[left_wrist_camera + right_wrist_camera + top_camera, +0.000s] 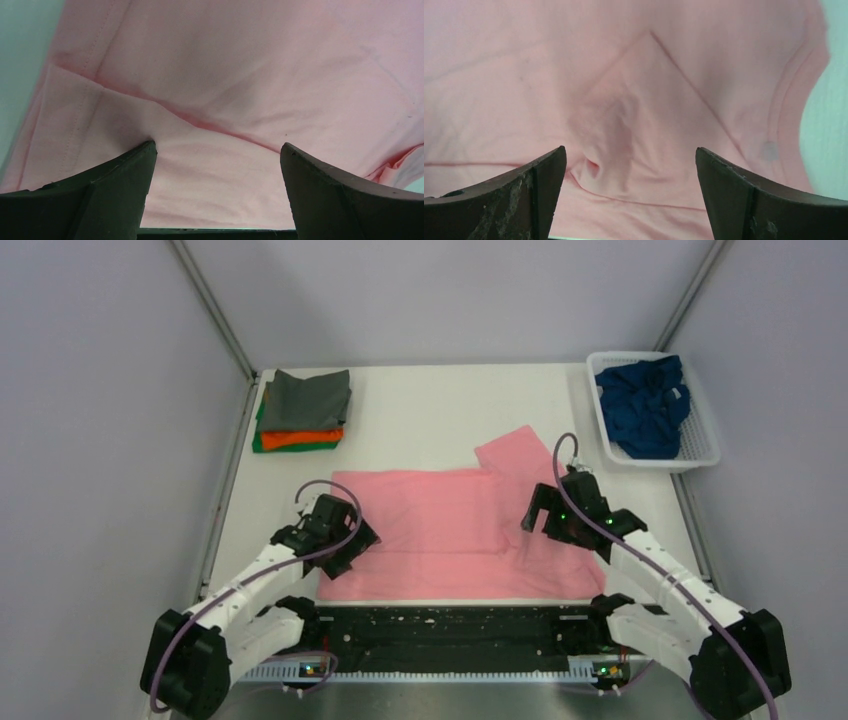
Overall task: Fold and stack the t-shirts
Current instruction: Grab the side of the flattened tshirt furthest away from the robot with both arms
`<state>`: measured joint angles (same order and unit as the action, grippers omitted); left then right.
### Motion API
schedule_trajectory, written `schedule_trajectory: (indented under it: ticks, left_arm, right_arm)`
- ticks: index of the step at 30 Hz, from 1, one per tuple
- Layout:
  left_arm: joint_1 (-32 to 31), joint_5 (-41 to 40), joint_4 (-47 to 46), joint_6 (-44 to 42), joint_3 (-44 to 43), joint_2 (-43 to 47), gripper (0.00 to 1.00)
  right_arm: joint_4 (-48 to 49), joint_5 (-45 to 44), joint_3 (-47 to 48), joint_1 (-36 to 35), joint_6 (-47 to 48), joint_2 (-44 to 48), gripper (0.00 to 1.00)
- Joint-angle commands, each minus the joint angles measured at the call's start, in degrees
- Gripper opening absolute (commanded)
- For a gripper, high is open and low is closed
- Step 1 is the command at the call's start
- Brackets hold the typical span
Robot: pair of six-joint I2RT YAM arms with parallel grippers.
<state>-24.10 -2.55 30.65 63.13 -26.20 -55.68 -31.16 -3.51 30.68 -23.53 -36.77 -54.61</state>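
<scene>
Left gripper hangs with its jaws spread wide over the left edge of the pink shirt, at the lower left of the frame. My right gripper is just as wide over the shirt's right side, and neither grips any cloth. The pink shirt lies spread across the lower middle of the table, one sleeve pointing to the upper right. Farther back, at upper left, sits a folded stack: grey shirt on orange shirt on green shirt. At upper right, a white basket holds the crumpled navy shirt.

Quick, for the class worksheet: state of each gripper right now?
Left gripper: open over the pink t-shirt, holding nothing.
Right gripper: open over the same shirt, holding nothing.
</scene>
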Motion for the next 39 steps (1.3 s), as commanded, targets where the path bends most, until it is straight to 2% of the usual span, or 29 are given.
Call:
schedule_trajectory:
  ticks: [1, 5, 9, 15, 17, 23, 26, 30, 39]
  left_arm:
    - [-0.2, -5.6, 8.0, -1.8, -3.5, 1.9, 0.99]
    - [0.1, -11.7, 7.2, -5.6, -9.9, -0.2, 0.99]
    - [3.5, -17.5, 7.5, -9.9, -19.1, -8.2, 0.99]
    - [14.2, -13.4, 2.6, -17.2, -31.5, -25.5, 0.95]
    - [15.3, -14.0, 1.4, -18.3, -35.5, -31.3, 0.94]
    - [17.2, -14.1, 0.1, -19.3, -46.3, -46.4, 0.81]
    - [17.7, -15.8, -0.4, -18.9, -48.4, -50.7, 0.79]
    - [18.1, -15.1, 1.0, -18.8, -50.6, -55.1, 0.67]
    - [18.1, -14.3, 4.1, -18.3, -48.3, -54.0, 0.57]
  right_arm:
    - [2.4, -9.0, 8.0, -0.6, 2.0, 0.5, 0.99]
    - [8.5, -12.1, 11.7, -0.6, 3.7, -1.8, 0.99]
    - [12.8, -10.8, 16.5, 0.0, 7.2, -9.2, 0.99]
    - [13.6, -6.5, 23.6, 2.8, 10.0, -20.7, 0.99]
    - [14.4, -4.9, 24.5, 3.7, 10.1, -23.5, 0.99]
    - [16.3, 0.1, 26.1, 6.0, 10.6, -28.3, 0.98]
    - [16.6, 0.7, 25.7, 6.6, 10.6, -28.9, 0.98]
    - [16.7, 0.9, 25.1, 7.1, 10.7, -29.0, 0.98]
    - [16.9, 1.0, 24.6, 7.3, 10.7, -28.3, 0.98]
